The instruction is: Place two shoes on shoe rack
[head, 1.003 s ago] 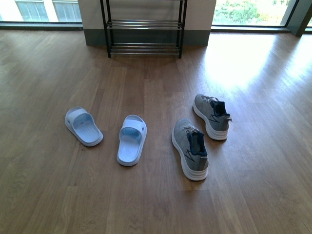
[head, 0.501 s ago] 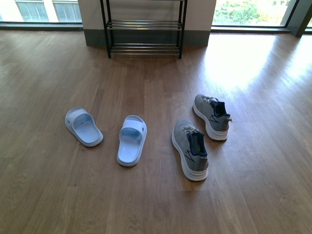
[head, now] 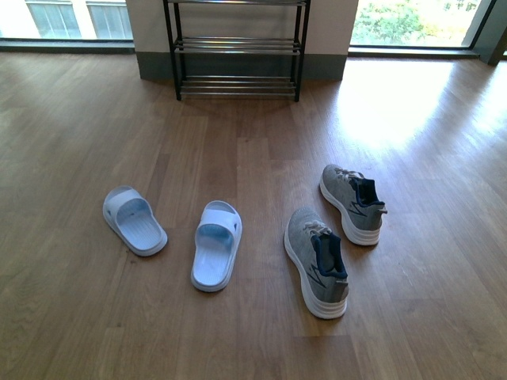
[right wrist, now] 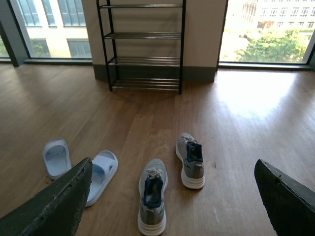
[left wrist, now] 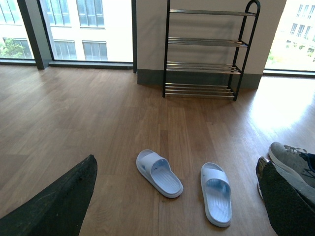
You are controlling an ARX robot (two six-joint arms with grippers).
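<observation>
Grey sneakers (head: 317,261), slides (head: 215,253), toes twd rack (head: 238,44), long axes slightly splayed

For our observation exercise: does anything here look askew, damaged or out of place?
Nothing damaged or spilled. The far-left slide splays away from the other slide; the near sneaker and far sneaker sit staggered, not side by side. All four lie on the floor, not the rack.

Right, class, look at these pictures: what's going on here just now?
Nothing is being handled yet. The grey sneakers and the pale blue sandals lie on the wooden floor, apart from the shoe rack, which stands against the far wall with no shoes on it. The left gripper and the right gripper are both open and hold nothing.
</observation>
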